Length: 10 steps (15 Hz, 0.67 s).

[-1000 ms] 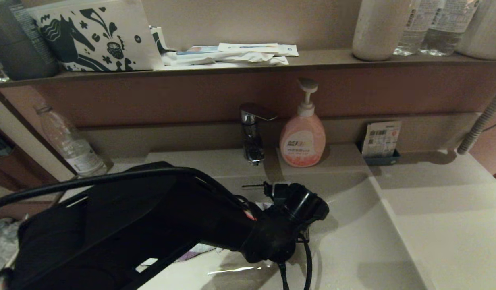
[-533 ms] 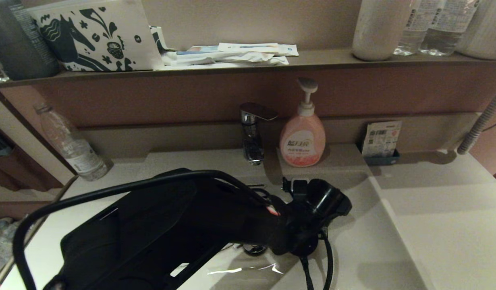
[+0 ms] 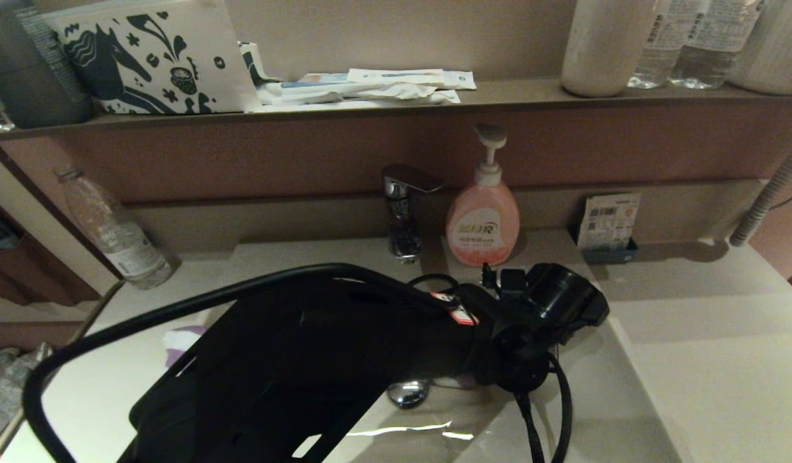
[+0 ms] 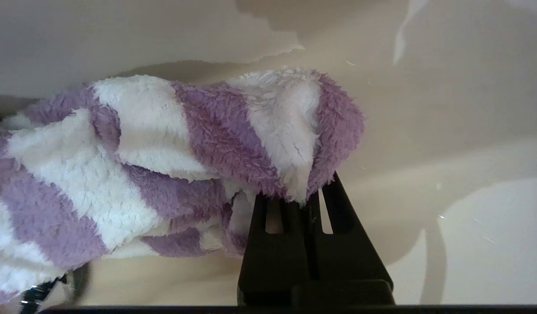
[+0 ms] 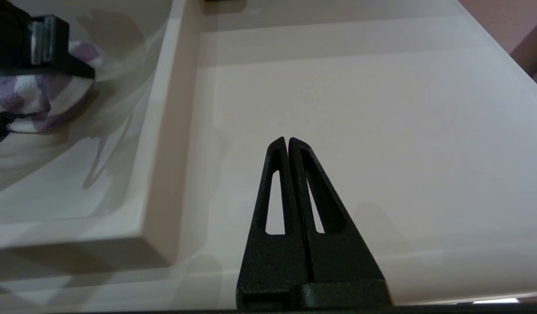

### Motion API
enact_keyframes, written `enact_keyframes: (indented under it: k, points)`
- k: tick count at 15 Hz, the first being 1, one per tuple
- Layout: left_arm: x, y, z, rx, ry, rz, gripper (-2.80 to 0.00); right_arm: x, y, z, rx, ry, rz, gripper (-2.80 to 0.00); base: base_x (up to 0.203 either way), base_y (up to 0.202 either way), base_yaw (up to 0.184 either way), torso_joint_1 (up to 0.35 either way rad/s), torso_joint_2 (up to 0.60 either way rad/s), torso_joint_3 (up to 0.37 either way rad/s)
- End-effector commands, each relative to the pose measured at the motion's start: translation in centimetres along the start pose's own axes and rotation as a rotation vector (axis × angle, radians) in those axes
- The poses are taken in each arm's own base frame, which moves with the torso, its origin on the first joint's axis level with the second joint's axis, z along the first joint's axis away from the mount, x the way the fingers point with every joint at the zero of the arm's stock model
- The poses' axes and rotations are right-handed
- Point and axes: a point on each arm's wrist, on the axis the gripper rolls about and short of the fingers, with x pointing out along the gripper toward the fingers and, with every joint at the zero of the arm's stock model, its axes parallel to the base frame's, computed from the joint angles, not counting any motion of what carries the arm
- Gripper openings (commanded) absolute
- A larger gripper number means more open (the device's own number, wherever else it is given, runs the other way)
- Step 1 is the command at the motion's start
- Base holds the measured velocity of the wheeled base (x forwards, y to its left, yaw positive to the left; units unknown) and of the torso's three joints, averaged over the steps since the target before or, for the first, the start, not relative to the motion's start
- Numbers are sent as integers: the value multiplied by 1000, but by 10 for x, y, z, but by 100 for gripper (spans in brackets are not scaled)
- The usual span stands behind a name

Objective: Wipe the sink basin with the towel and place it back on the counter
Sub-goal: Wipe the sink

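Left wrist view: purple-and-white striped towel (image 4: 172,152) bunched against the cream floor of the sink basin (image 4: 447,131), 1 fold pinched between the closed fingers of the left gripper (image 4: 312,192). Head view: left arm stretched across the basin, wrist near its right wall, chrome drain plug (image 3: 408,392) just beside it; faucet (image 3: 402,212) and pink soap dispenser (image 3: 483,222) behind. Right gripper (image 5: 288,141) above the bare counter (image 5: 381,109), jaws together, holding nothing.
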Motion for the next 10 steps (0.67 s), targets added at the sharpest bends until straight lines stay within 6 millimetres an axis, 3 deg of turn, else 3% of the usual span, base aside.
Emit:
enact_keyframes:
  k: [1,10]
  points:
    - [0,-3,-6,8,15,6,-280,0,0,0,0,1,0,-280,0,0,0,0,0,0]
    - [-17,29,-50,38,420,292,-280,0,0,0,0,1,0,-280,0,0,0,0,0,0]
